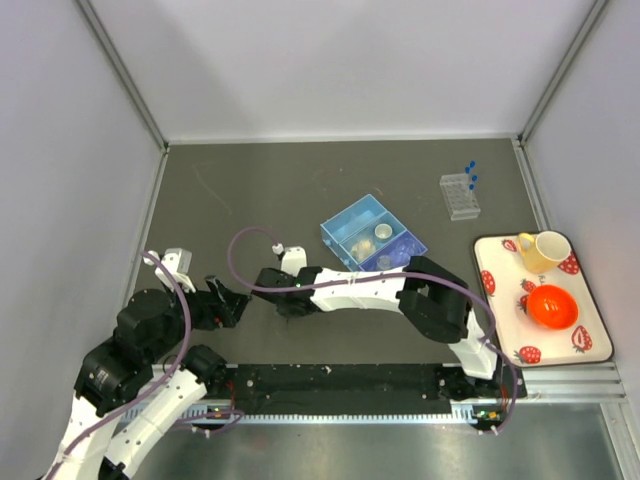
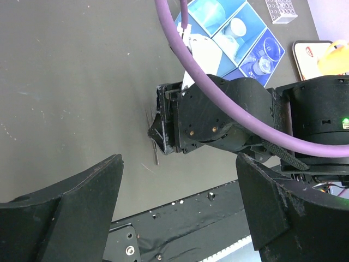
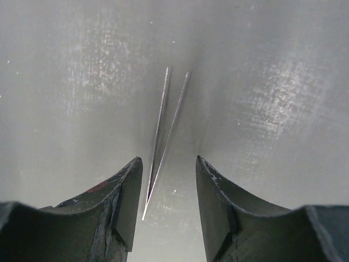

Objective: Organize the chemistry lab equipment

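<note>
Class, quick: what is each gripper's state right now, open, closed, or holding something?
Left gripper: open, empty.
Right gripper: open, fingers either side of the metal tweezers, not gripping them.

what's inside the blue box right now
The blue box has divided compartments holding small clear items: a round dish and tiny beakers show. The right arm covers the box's near edge, so whatever lies there is hidden.

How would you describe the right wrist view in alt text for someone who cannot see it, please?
The open right claw points down at thin metal tweezers lying on the grey table, its two dark fingers either side of their joined end. The prongs spread away from the camera.
</note>
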Controlling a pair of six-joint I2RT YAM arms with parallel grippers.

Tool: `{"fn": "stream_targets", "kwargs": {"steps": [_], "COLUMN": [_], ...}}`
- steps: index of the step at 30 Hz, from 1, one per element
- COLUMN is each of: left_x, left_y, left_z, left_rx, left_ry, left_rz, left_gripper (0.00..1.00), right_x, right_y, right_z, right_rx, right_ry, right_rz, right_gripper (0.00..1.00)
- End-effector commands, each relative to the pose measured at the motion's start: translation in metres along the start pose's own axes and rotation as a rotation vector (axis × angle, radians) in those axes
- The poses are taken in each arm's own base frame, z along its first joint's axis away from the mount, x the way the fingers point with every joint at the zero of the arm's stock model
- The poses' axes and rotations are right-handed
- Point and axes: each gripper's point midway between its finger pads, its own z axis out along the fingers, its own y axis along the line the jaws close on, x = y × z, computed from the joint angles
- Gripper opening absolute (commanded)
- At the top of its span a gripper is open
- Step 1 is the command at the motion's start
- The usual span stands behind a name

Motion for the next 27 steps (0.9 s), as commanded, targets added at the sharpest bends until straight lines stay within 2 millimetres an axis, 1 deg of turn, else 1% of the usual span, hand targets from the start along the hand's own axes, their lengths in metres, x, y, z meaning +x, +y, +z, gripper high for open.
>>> {"fn": "stream_targets", "kwargs": {"steps": [1,4,5,7,8,13,16,17,19,20,22,23,24,27], "left_x": [-0.01,-0.01,-0.01,-0.01,-0.01,-0.009,-0.01,-0.01,-0.011,-0.01,-0.01,-0.01,-0.01,-0.011], "left_y": [-0.007,-0.006,-0.006,-0.006,-0.006,-0.005,-0.005,-0.005,-0.006,-0.006,-0.006,-0.006,-0.006,-0.006], "left_z": [-0.008,-0.007,-0.007,-0.006,-0.006,-0.005,-0.006,-0.005,-0.006,-0.005,-0.005,-0.005,-0.005,-0.005], "left_rx": [0.033,0.029,0.03,0.025,0.025,0.026,0.024,0.022,0.025,0.025,0.025,0.025,0.026,0.026], "left_ry": [-0.04,-0.037,-0.039,-0.037,-0.037,-0.038,-0.041,-0.04,-0.042,-0.04,-0.039,-0.039,-0.038,-0.041], "left_rz": [-0.002,0.002,0.002,0.003,0.005,0.005,0.005,0.005,0.006,0.006,0.006,0.007,0.008,0.006], "left_gripper": [0.9,0.89,0.9,0.89,0.9,0.89,0.89,0.9,0.9,0.9,0.9,0.9,0.9,0.9], "right_x": [-0.022,-0.023,-0.02,-0.018,-0.014,-0.012,-0.013,-0.014,-0.014,-0.015,-0.013,-0.014,-0.014,-0.015], "right_y": [0.003,0.001,0.001,0.003,0.001,0.005,0.004,0.003,0.002,0.003,0.001,0.001,0.0,-0.002], "right_z": [0.001,0.006,0.011,0.014,0.02,0.027,0.027,0.027,0.027,0.026,0.026,0.026,0.026,0.024], "right_rx": [0.03,0.042,0.05,0.051,0.062,0.07,0.075,0.081,0.083,0.08,0.086,0.086,0.089,0.093], "right_ry": [-0.075,-0.076,-0.066,-0.061,-0.053,-0.042,-0.047,-0.051,-0.051,-0.053,-0.052,-0.053,-0.053,-0.057], "right_rz": [0.067,0.07,0.065,0.06,0.053,0.047,0.04,0.037,0.03,0.031,0.026,0.026,0.023,0.016], "right_gripper": [0.43,0.4,0.39,0.38,0.38,0.35,0.27,0.22,0.17,0.11,0.07,0.03,0.01,0.0]}}
